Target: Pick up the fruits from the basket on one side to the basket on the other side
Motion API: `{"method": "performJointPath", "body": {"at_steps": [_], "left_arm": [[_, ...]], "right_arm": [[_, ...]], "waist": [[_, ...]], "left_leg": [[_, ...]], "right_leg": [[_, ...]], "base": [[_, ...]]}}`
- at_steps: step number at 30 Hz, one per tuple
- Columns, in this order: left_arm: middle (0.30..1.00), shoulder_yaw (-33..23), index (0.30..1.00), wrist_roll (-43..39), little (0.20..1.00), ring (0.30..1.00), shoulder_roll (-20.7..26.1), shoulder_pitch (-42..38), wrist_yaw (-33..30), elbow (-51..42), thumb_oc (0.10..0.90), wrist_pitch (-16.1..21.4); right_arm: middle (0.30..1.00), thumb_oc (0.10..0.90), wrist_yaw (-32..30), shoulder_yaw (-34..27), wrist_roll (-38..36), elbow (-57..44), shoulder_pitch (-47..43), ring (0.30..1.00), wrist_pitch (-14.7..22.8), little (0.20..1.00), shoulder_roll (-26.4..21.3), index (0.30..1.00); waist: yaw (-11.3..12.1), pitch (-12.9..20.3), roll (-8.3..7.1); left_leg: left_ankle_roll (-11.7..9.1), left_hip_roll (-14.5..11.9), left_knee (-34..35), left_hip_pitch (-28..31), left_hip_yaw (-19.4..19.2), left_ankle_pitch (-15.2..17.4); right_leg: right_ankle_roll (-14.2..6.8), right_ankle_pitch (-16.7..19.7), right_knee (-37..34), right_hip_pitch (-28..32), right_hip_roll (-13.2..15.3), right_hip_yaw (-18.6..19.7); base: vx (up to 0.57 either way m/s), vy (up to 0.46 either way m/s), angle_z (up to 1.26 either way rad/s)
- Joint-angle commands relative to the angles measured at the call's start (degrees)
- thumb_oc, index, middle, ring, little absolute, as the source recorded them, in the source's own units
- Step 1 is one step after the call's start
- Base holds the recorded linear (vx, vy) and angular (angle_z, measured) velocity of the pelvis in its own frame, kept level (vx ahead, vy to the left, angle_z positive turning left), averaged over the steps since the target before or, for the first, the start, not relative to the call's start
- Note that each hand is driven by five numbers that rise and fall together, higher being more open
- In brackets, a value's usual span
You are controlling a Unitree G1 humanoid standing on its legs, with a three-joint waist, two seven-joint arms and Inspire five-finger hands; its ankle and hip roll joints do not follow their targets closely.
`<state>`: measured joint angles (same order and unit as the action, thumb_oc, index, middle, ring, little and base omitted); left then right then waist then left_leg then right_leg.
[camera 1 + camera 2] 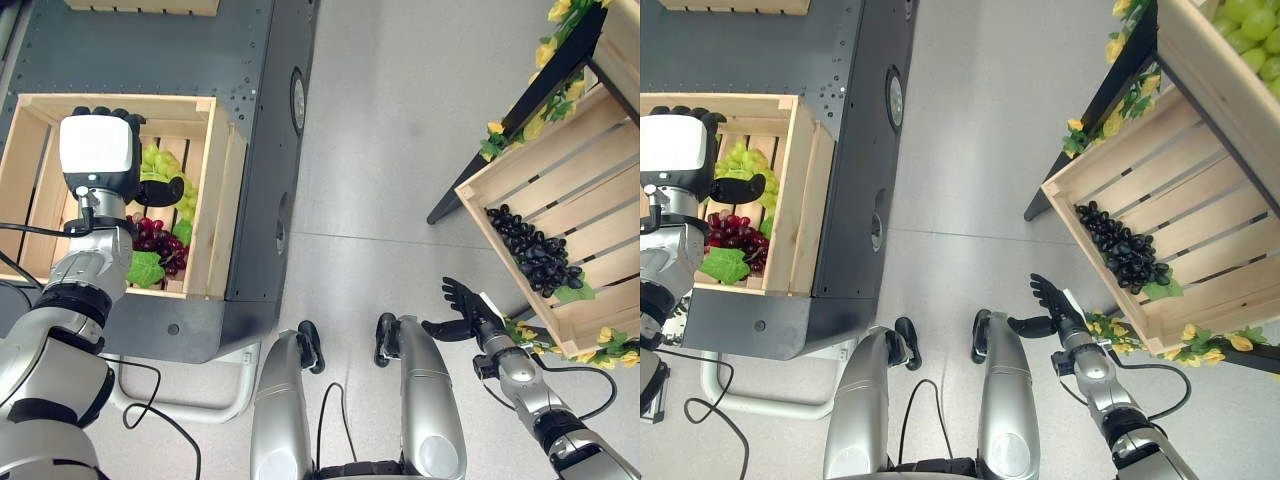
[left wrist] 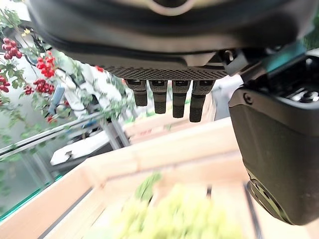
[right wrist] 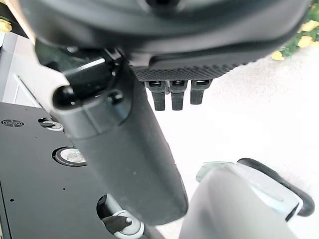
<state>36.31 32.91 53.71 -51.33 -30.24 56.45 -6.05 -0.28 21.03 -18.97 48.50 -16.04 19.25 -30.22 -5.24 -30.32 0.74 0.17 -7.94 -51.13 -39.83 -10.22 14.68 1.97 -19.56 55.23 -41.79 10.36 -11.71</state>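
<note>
Pale green grapes (image 1: pixel 165 175) lie bunched beside dark red grapes (image 1: pixel 160 243).

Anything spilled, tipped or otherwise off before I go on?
Nothing stands out. Green grapes and red grapes lie inside the left crate; black grapes lie inside the tilted right crate. Left hand hangs open over the left crate; right hand is open, apart from the right crate.

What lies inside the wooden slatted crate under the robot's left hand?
Green grapes, red grapes and a green leaf; the left hand covers part of that wooden crate.
</note>
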Motion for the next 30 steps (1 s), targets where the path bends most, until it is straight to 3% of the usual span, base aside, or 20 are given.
{"method": "performJointPath", "body": {"at_steps": [1, 9, 17, 23, 26, 30], "left_arm": [[0.900, -1.14, 0.900, 2.55, 0.900, 0.900, 10.78, -6.38, -1.00, -0.16, 0.800, -7.99], [0.900, -2.40, 0.900, 0.47, 0.900, 0.900, 11.80, -5.26, -0.07, 1.51, 0.800, -13.54], [0.900, -5.82, 0.900, 4.27, 0.900, 0.900, 11.44, -1.73, 0.11, 4.95, 0.800, -12.91], [0.900, -4.83, 0.900, 6.41, 0.900, 0.900, 11.91, -2.28, -0.61, 5.65, 0.800, -13.23], [0.900, -4.84, 0.900, 9.31, 0.900, 0.900, 11.97, -2.29, -2.01, 6.20, 0.800, -11.52], [0.900, -2.93, 0.900, 17.30, 0.900, 0.900, 11.94, -2.58, -4.40, 5.47, 0.800, -5.32]], "right_arm": [[0.900, 0.800, 2.25, -1.62, -3.51, -4.54, 0.73, 0.900, 3.06, 0.900, -3.69, 0.900], [0.900, 0.800, 2.11, -1.13, -3.09, -5.03, 1.40, 0.900, 3.83, 0.900, -3.65, 0.900], [0.900, 0.800, 1.81, -0.75, -2.27, -4.29, 1.20, 0.900, 3.59, 0.900, -3.29, 0.900], [0.900, 0.800, 1.77, -0.29, -2.30, -4.05, 1.05, 0.900, 3.88, 0.900, -3.68, 0.900], [0.900, 0.800, 1.62, 0.08, -1.49, -3.64, 0.86, 0.900, 4.43, 0.900, -3.64, 0.900], [0.900, 0.800, 1.93, 0.66, -0.96, -3.41, 0.54, 0.900, 4.15, 0.900, -3.88, 0.900]], "waist": [[0.11, 0.53, -0.11], [0.99, 0.53, -0.36], [1.78, 0.53, -0.48], [2.00, 0.53, -0.53], [2.19, 0.53, -0.60], [2.19, 0.53, -0.54]], "left_leg": [[2.49, 1.98, 1.15, 3.25, -3.51, 5.44], [2.07, 2.40, 1.84, 2.72, -2.68, 5.34], [1.86, 2.39, 2.10, 2.31, -2.20, 5.09], [1.93, 2.14, 2.25, 1.61, -2.29, 4.94], [1.99, 2.11, 2.44, 1.44, -2.29, 4.93], [2.04, 1.89, 2.57, 1.56, -2.45, 4.98]], "right_leg": [[-0.56, 0.86, -4.61, 4.51, -1.52, 1.08], [-1.04, 0.81, -4.63, 3.71, -1.48, 0.91], [-1.01, 0.81, -4.63, 3.45, -0.96, 0.08], [-1.16, 1.01, -4.40, 2.47, -0.63, -0.15], [-1.31, 1.15, -4.39, 2.10, -0.47, -0.28], [-1.50, 1.29, -4.28, 1.96, -0.20, -0.31]], "base": [[0.01, 0.004, 0.08], [0.01, -0.017, 0.08], [0.00, -0.008, 0.01], [0.00, 0.004, 0.06], [0.00, -0.001, 0.09], [0.00, -0.005, 0.03]]}}
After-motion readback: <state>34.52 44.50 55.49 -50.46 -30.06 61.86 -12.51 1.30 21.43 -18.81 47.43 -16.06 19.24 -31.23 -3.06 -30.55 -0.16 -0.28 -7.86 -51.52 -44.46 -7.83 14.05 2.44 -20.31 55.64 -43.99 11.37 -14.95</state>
